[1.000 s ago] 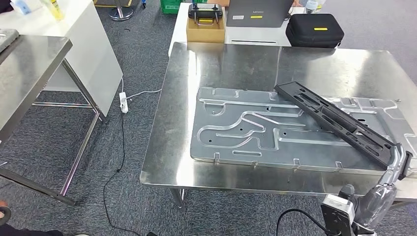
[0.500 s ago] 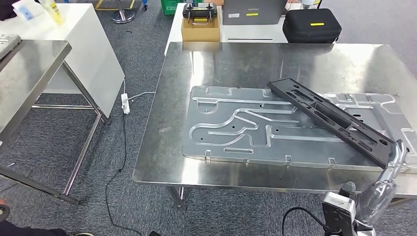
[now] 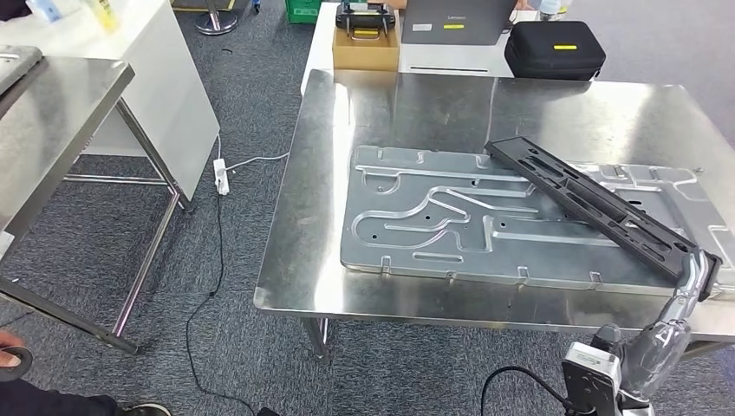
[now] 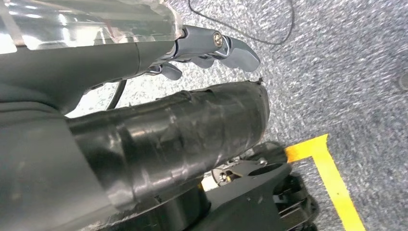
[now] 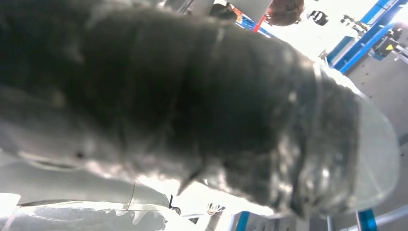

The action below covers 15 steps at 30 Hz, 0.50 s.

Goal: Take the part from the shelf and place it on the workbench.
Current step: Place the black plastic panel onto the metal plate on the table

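Note:
A long black slotted part (image 3: pixel 589 204) lies slanted across a large stamped metal plate (image 3: pixel 433 217) on the steel workbench (image 3: pixel 390 113). My right hand (image 3: pixel 696 276) is open by the part's near end at the bench's front right edge. Whether the part's far end touches the plate is unclear. In the right wrist view my right hand (image 5: pixel 192 106) is a dark blur close to the lens. My left hand (image 4: pixel 192 96) hangs over grey carpet, its fingers (image 4: pixel 231 48) apart from the thumb and holding nothing.
Behind the bench stand a cardboard box (image 3: pixel 366 50), a laptop (image 3: pixel 455 22) and a black case (image 3: pixel 555 50). A second steel table (image 3: pixel 52 121) and a white cabinet (image 3: pixel 156 78) are at left. A power strip (image 3: pixel 222 178) with cable lies on the carpet. A person's hand (image 3: pixel 10 354) is at bottom left.
The whole picture has shifted only slightly, so the camera barely moved. The black part stays by my open right hand over the plate, lying much as before.

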Motion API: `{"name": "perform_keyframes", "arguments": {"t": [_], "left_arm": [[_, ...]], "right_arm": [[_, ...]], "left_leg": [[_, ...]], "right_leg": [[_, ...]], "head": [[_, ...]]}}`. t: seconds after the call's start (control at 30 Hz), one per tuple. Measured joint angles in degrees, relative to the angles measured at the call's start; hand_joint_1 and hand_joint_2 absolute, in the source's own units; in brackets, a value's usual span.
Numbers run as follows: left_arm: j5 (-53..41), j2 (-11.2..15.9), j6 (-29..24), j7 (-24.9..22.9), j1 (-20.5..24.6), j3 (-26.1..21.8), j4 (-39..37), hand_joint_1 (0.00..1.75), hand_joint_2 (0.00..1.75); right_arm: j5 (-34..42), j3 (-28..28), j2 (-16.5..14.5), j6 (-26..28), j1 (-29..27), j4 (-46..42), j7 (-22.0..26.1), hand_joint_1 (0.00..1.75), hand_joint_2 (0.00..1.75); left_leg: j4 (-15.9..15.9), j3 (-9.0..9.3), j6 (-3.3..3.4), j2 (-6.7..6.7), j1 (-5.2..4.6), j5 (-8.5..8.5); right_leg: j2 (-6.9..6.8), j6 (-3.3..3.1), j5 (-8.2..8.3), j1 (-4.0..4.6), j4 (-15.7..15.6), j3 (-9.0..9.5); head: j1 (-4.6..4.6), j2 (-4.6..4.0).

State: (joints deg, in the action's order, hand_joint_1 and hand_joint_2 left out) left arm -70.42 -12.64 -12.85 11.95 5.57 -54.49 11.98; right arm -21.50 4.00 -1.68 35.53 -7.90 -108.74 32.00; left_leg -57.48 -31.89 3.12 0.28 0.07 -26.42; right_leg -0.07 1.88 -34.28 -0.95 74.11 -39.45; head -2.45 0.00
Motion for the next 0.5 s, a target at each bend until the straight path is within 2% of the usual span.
{"name": "perform_keyframes", "arguments": {"t": [0.03,0.1,0.13,0.17,0.27,0.3,0.37,0.43,0.47,0.5], "left_arm": [[0.01,0.01,0.01,0.02,-0.05,0.00,0.00,0.00,0.00],[0.00,-0.01,0.02,0.04,-0.09,0.00,0.00,0.00,0.00],[0.00,-0.01,0.02,0.06,-0.09,0.00,0.00,0.00,0.00],[0.00,-0.02,0.02,0.08,-0.09,0.00,0.00,0.00,0.00],[0.00,-0.01,0.02,0.14,-0.08,-0.01,0.01,0.00,0.00],[0.00,0.01,0.02,0.14,-0.07,-0.01,0.01,0.00,0.00],[0.00,0.03,0.02,0.15,-0.09,-0.02,0.01,0.00,0.00],[0.00,0.03,0.02,0.14,-0.18,-0.02,0.00,0.00,0.00],[0.00,0.03,0.02,0.14,-0.23,-0.02,0.00,0.00,0.00],[0.01,0.03,0.02,0.14,-0.26,-0.02,0.00,0.00,0.00]], "right_arm": [[-0.01,-0.03,0.00,-0.01,-0.08,-0.01,0.00,0.00,0.00],[-0.01,-0.10,0.00,-0.03,-0.09,-0.14,0.00,0.00,0.00],[-0.02,-0.14,0.00,-0.04,-0.08,-0.24,0.00,0.00,0.00],[-0.02,-0.16,0.00,-0.06,-0.10,-0.35,-0.01,0.00,0.00],[0.04,-0.21,-0.01,-0.13,-0.23,-0.51,-0.05,0.00,0.00],[0.06,-0.24,-0.01,-0.14,-0.24,-0.56,-0.06,0.00,0.00],[0.07,-0.33,-0.03,-0.15,-0.24,-0.71,-0.07,0.00,0.00],[0.07,-0.45,-0.04,-0.16,-0.29,-0.79,-0.08,0.00,0.00],[0.09,-0.51,-0.04,-0.17,-0.33,-0.79,-0.09,0.00,0.00],[0.11,-0.54,-0.04,-0.18,-0.36,-0.79,-0.10,0.00,0.00]], "left_leg": [[-0.21,-0.19,-0.04,0.00,0.00,0.04],[-0.73,-0.47,-0.27,-0.01,-0.09,-0.01],[-0.98,-0.63,-0.50,-0.04,-0.19,-0.03],[-1.16,-0.80,-0.82,-0.04,-0.29,0.01],[-1.23,-1.21,-1.85,-0.07,-0.35,0.30],[-1.71,-1.49,-2.20,-0.11,-0.32,-0.22],[-5.61,-3.17,-2.84,-0.19,-0.13,-3.32],[-12.75,-5.91,-3.32,-0.20,0.10,-7.43],[-15.49,-6.80,-3.47,-0.19,0.18,-8.52],[-16.66,-6.94,-3.55,-0.18,0.22,-8.67]], "right_leg": [[-0.01,-0.04,1.29,-0.01,-1.86,1.35],[-0.01,-0.34,4.37,0.04,-9.32,5.77],[0.00,-0.60,5.21,0.15,-12.35,7.34],[0.02,-0.86,5.51,0.28,-14.16,8.16],[0.05,-1.83,5.90,0.31,-14.99,7.91],[0.03,-2.22,6.20,0.17,-15.20,7.80],[-0.11,-2.91,6.77,-0.07,-15.53,7.43],[-0.20,-3.18,7.12,0.02,-15.46,6.81],[-0.23,-3.18,7.27,0.07,-15.40,6.51],[-0.23,-3.14,7.43,0.10,-15.32,6.25]], "head": [[-0.01,0.00],[-0.02,0.00],[-0.01,0.00],[0.01,0.00],[0.04,0.00],[0.05,0.00],[0.09,0.00],[0.13,0.00],[0.13,0.00],[0.13,0.00]]}}
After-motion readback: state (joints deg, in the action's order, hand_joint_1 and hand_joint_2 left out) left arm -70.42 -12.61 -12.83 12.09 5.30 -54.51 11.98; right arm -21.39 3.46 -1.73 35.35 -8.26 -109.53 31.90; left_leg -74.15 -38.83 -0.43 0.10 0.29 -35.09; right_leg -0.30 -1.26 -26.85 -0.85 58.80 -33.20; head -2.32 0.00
